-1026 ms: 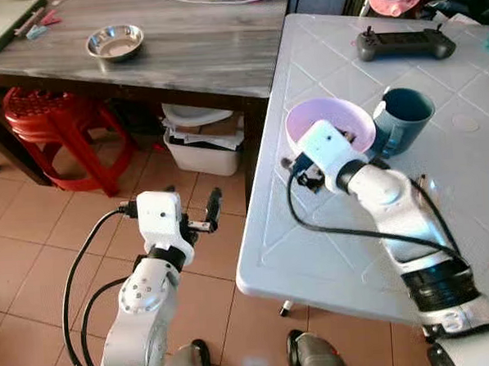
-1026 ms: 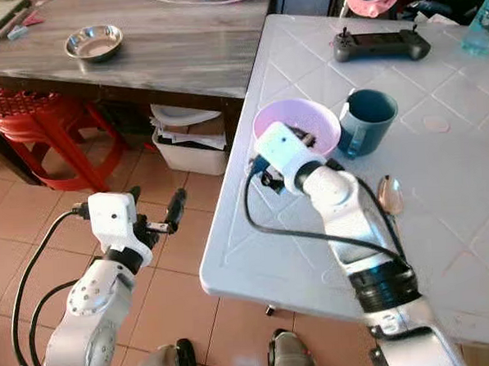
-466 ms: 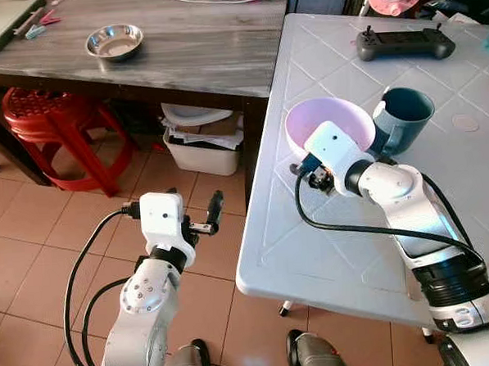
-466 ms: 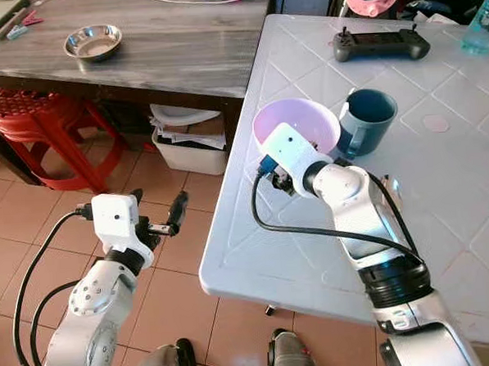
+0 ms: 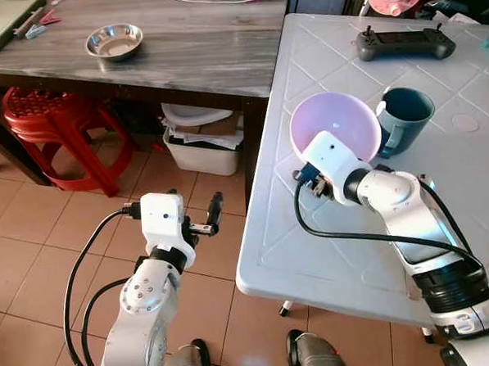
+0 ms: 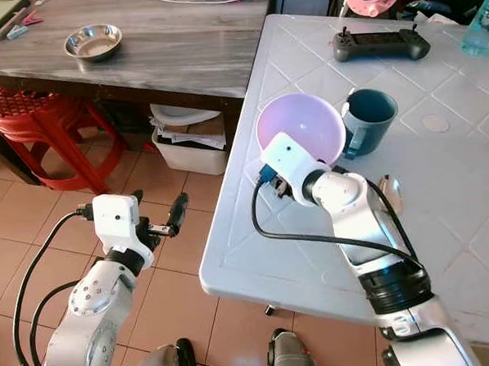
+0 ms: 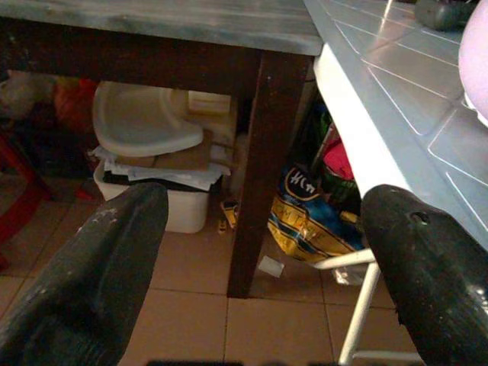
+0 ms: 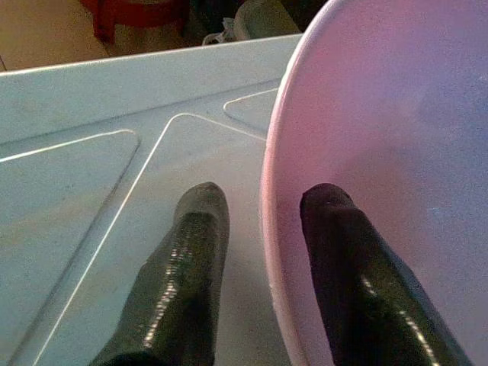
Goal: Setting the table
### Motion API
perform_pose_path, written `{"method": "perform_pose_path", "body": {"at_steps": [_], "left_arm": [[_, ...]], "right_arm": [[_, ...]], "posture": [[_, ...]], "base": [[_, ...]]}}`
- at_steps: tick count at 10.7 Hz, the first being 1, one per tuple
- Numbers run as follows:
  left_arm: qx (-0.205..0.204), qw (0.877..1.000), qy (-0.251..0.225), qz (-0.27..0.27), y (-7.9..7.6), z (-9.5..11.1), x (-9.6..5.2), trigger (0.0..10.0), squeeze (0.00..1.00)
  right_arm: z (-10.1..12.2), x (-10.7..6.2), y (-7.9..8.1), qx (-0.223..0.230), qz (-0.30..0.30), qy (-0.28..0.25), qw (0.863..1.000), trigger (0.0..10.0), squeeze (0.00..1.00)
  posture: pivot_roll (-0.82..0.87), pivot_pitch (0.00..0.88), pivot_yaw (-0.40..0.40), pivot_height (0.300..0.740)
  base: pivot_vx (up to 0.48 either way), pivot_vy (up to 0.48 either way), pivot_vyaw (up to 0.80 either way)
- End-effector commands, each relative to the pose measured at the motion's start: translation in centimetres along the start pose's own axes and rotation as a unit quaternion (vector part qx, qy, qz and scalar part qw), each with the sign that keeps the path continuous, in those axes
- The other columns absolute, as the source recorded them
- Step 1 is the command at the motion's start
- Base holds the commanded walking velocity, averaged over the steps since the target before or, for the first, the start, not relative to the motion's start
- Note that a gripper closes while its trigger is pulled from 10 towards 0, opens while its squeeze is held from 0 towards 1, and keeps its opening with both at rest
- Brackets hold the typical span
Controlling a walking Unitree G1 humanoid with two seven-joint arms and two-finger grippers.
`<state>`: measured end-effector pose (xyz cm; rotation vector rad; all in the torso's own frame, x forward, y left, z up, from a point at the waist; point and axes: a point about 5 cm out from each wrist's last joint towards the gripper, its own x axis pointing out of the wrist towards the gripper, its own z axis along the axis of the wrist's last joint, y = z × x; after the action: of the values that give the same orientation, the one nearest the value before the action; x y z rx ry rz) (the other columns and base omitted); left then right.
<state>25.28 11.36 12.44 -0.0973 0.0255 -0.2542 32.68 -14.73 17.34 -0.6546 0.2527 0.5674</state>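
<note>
While the left gripper [image 5: 192,208] hangs idle over the tiled floor [image 5: 34,243] beside the white table [image 5: 330,252], its fingers [image 7: 91,282] spread wide apart, the right gripper [image 8: 263,206] works at the pink bowl [image 5: 333,127]. The bowl sits tilted near the table's left edge, at 12 o'clock from the right wrist housing. In the right wrist view, one finger lies inside the bowl and the other outside on the table side, so the jaws straddle the rim; whether they press the rim tightly cannot be told.

A dark teal mug [image 5: 403,117] stands upright at 3 o'clock from the bowl, just beside it. A black handheld controller [image 5: 404,43] lies at 1 o'clock, well apart, toward the far end of the table.

At 10 o'clock from the bowl, a wooden table [image 5: 179,39] carries a steel bowl [image 5: 115,40]. A red plastic stool [image 5: 53,127] stands under its left part, and a white bin [image 5: 201,144] sits under its right end.
</note>
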Motion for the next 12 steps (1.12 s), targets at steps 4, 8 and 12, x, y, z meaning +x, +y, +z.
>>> {"method": "perform_pose_path", "body": {"at_steps": [4,8,12], "left_arm": [[0.005,1.000,0.004,0.006,0.2,-0.1,-0.3,10.0,0.00],[-0.006,1.000,-0.007,0.010,0.4,0.2,-0.3,10.0,0.00],[-0.012,0.999,-0.017,0.029,1.3,0.5,-0.5,10.0,0.00]], "right_arm": [[-0.1,-0.2,0.6,-0.016,0.008,-0.004,1.000,0.0,0.00],[0.3,0.0,1.3,-0.039,-0.027,-0.055,0.997,0.0,0.00],[2.0,-0.5,2.2,0.022,-0.110,-0.151,0.982,0.0,0.00]], "posture": [[-0.05,0.206,0.029,0.740],[-0.04,0.208,0.027,0.740],[-0.03,0.203,0.019,0.740]], "base": [[0.000,0.000,0.00],[0.000,0.185,0.00],[0.000,0.480,0.00]]}}
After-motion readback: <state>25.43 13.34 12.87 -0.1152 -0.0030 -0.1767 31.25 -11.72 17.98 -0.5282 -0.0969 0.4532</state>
